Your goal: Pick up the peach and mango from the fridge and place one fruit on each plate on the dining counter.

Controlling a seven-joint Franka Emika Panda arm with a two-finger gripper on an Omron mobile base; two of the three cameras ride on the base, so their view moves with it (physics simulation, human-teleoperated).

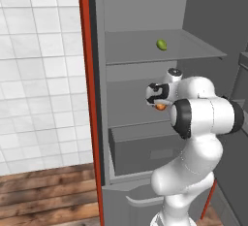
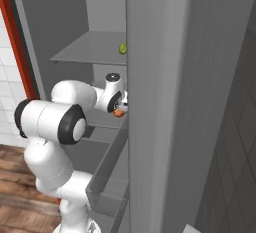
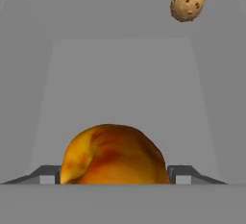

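Peach (image 3: 114, 155) sits closest to the hand camera, clamped between the two dark fingertips (image 3: 179, 172) of the gripper (image 3: 114, 176); the jaws are closed onto its sides, one tip touching each flank. Orange skin with red blush faces the lens. From the left base view the peach (image 1: 160, 106) shows as a small orange patch just under the gripper (image 1: 158, 104), inside the fridge (image 1: 145, 11) at the height of the middle shelf. Right base view gives the same: peach (image 2: 119, 112) tucked below the hand, just left of the grey fridge wall (image 2: 165, 102) in the foreground.

Mango (image 1: 162, 44) lies on the upper shelf (image 1: 193, 50), yellow-green, well above the gripper and apart from it. In the right base view more than half of it (image 2: 122, 48) shows at the wall's edge.

Hand view also shows a brown speckled oval, looks like a potato (image 3: 187, 3), further back on the grey shelf, well apart from the peach.

Grey drawer (image 1: 140, 147) sits below the gripper. Red door edge (image 1: 89, 99) runs vertically left of the fridge opening, with white wall tiles (image 1: 38, 74) and wooden floor (image 1: 48, 196) beyond it.

Arm reaches forward into the fridge, elbow bent.
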